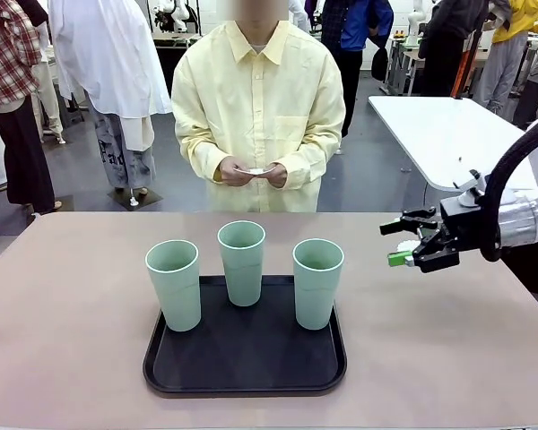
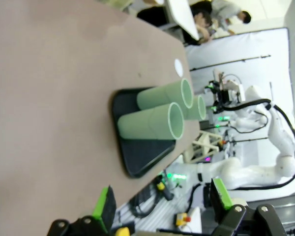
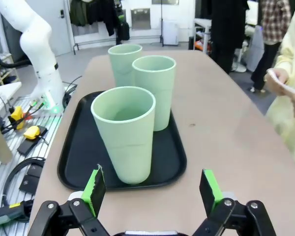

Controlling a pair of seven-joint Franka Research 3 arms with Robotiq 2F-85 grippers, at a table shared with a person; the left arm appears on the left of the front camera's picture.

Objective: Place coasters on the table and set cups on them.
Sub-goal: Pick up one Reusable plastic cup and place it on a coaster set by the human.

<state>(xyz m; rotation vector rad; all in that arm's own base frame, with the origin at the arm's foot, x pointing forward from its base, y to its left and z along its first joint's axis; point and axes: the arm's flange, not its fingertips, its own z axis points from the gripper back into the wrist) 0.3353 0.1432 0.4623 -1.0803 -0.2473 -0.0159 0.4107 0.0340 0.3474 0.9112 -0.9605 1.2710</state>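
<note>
A: Now, the grippers?
B: The right gripper (image 1: 402,244) is hovering over the table (image 1: 72,313), to the right of the black tray (image 1: 245,369). Its jaws are standing wide apart and gripping nothing. The left gripper (image 2: 162,201) is likewise gaping, empty.
A: Cups, coasters?
B: Three cups (image 1: 241,262) are standing upright on the tray. The person's hands (image 1: 233,172) are holding the coasters (image 1: 255,169) beyond the table's far edge.
A: Differences between views?
B: The left wrist view is catching the right arm (image 2: 265,110) beyond the cups. The front view is showing the coasters almost edge-on.
</note>
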